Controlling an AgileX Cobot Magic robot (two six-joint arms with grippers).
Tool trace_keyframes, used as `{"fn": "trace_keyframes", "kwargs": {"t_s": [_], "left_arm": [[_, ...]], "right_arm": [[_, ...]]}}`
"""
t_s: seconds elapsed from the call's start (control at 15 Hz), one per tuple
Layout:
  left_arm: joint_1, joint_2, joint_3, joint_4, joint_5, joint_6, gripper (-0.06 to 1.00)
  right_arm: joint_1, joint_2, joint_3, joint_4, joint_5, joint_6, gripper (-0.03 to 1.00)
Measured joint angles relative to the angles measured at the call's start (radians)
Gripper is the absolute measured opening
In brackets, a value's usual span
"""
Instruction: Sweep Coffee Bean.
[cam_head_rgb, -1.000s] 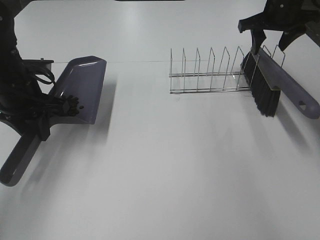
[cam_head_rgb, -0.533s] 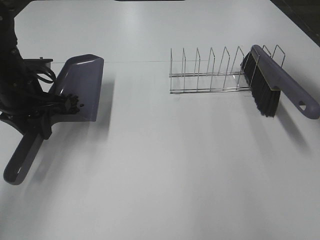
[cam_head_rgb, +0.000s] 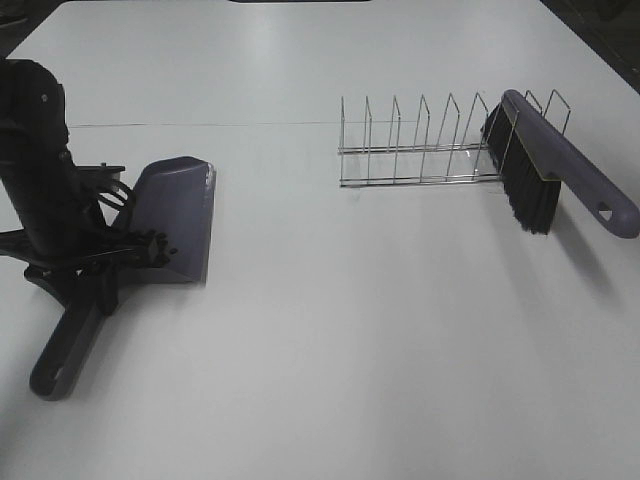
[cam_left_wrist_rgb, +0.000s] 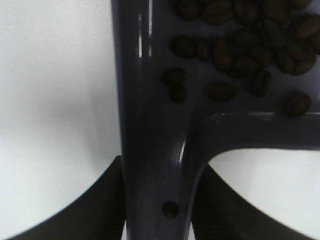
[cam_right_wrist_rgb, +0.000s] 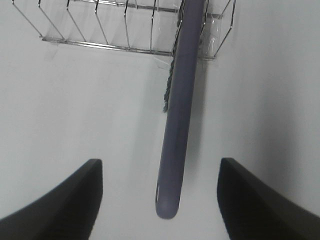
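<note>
Gripping the handle of the grey dustpan (cam_head_rgb: 180, 205), the left gripper (cam_left_wrist_rgb: 160, 200) has its fingers pressed against both sides of it (the handle fills the gap completely). The coffee bean (cam_left_wrist_rgb: 240, 50) cluster lies inside the pan, gathered against the back wall just beside where the handle begins. Well apart, on the right of the white table (cam_head_rgb: 350, 380), the brush (cam_head_rgb: 560, 160) leans bristles-down against the end of a wire rack (cam_head_rgb: 420, 150). The right gripper (cam_right_wrist_rgb: 160, 165) hangs over the brush's handle with its fingers spread wide, touching nothing.
</note>
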Motion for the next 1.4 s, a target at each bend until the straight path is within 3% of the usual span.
{"fn": "trace_keyframes", "kwargs": {"t_s": [0.6,0.8,0.87,1.2,1.4], "left_arm": [[0.000,0.011,-0.001,-0.043,-0.082,-0.007,0.35],[0.000,0.011,-0.003,-0.054,-0.097,-0.007,0.74],[0.000,0.010,-0.003,-0.048,-0.094,-0.006,0.81],[0.000,-0.005,0.000,-0.010,-0.065,-0.006,0.86],[0.000,-0.120,0.000,0.020,-0.062,-0.006,0.86]], "right_arm": [[0.000,-0.412,0.344,0.000,0.001,-0.004,0.57],[0.000,-0.502,0.434,0.000,0.000,-0.018,0.57],[0.000,-0.534,0.474,0.000,0.000,-0.019,0.57],[0.000,-0.695,0.699,0.009,-0.008,-0.019,0.57],[0.000,-0.858,0.905,0.018,-0.093,-0.019,0.57]]}}
